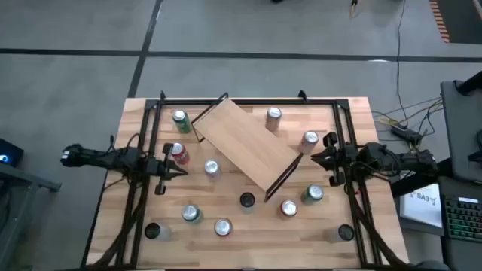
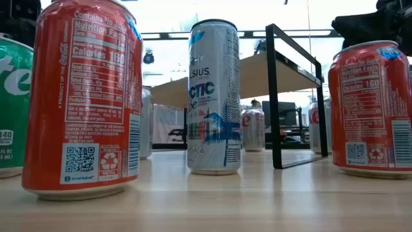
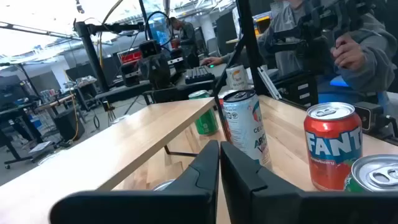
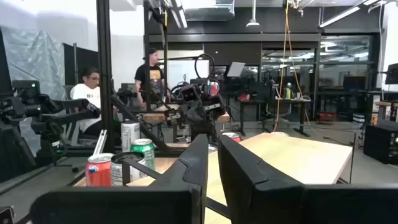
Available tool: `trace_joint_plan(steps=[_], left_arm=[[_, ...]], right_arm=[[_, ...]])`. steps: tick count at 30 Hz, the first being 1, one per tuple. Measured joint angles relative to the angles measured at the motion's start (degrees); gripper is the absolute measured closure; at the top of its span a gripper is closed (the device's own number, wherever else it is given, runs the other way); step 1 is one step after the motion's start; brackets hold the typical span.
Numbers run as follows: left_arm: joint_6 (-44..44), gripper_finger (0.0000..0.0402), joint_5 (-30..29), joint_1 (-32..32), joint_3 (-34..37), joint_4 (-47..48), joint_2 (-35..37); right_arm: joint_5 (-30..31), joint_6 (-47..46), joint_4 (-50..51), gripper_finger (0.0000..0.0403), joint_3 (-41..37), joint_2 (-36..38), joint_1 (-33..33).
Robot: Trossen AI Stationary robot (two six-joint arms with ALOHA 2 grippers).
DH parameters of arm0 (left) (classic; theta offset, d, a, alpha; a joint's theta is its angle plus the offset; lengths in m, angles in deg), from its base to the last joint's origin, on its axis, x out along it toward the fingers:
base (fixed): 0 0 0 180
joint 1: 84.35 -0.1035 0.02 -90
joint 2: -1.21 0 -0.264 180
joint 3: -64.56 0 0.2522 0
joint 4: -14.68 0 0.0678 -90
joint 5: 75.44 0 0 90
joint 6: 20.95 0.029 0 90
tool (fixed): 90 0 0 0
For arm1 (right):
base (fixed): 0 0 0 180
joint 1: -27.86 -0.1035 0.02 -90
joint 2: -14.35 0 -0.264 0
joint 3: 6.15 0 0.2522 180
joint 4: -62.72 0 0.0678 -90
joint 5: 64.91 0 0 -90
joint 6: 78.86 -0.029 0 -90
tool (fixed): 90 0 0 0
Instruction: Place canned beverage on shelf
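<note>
The shelf (image 1: 242, 143), a light-wood board on thin black end frames, stands askew at the table's middle; it also shows in the low view (image 2: 283, 71). Several cans stand upright on the table around it. Among them are a red can (image 1: 178, 153), a silver can (image 1: 212, 167) and a silver can (image 1: 309, 139). My left gripper (image 1: 181, 172) is shut and empty at the left of the table, just near of the red can. My right gripper (image 1: 316, 157) is shut and empty at the right, beside the silver can. Both point toward the shelf.
More cans stand at the far side (image 1: 180, 119) (image 1: 273, 115) and along the near side (image 1: 190, 214) (image 1: 223, 226) (image 1: 288, 208) (image 1: 312, 193). A black rail frame (image 1: 248, 101) runs around the tabletop. People sit at desks beyond the table (image 4: 90, 93).
</note>
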Motion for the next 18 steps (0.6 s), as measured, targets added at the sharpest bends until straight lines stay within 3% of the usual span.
trace_joint_plan(steps=[18], left_arm=[[0.0,0.0401,0.0,0.0,0.0,0.0,0.0]], right_arm=[[0.2,-0.7,0.3,0.0374,0.0,-1.0,0.0]])
